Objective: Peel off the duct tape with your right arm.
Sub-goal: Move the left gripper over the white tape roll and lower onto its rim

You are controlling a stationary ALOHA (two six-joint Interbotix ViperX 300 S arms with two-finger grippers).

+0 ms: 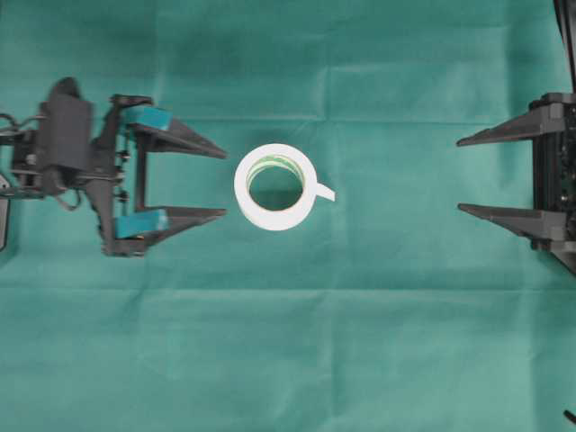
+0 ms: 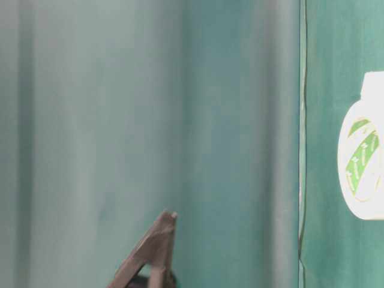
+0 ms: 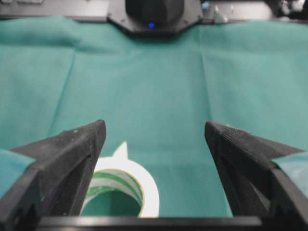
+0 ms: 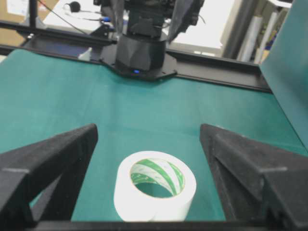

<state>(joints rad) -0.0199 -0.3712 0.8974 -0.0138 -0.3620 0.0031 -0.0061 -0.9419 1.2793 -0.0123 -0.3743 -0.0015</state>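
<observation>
The duct tape lies flat on the green cloth mid-table, its hole facing up and its short loose tail pointing toward the right arm's side. The left gripper is held well above the table, short of the roll, jaws spread wide, gripping nothing and not touching it. The right gripper is well apart from the tape at the cloth's edge, jaws also spread wide and empty.
</observation>
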